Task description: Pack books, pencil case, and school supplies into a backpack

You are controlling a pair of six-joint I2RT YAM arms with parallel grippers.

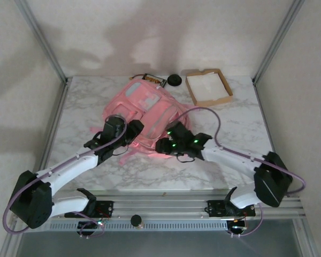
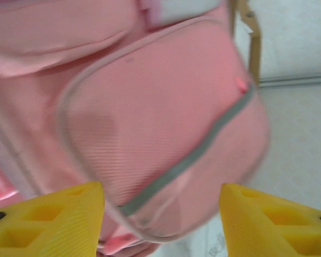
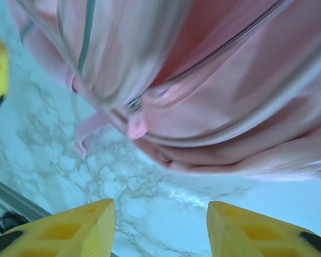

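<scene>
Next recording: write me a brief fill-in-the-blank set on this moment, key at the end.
1. The backpack lying on the marble table is mostly ____ in colour.
2. The cardboard tray sits near the table's far ____ corner.
3. The fingers of the left gripper and the right gripper are coloured ____.
4. Both grippers stand ____, gripping nothing.
Missing words: pink; right; yellow; open.

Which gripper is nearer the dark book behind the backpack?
Left. Left gripper hovers over the middle of the backpack; right gripper at its near edge, farther from the dark book.
</scene>
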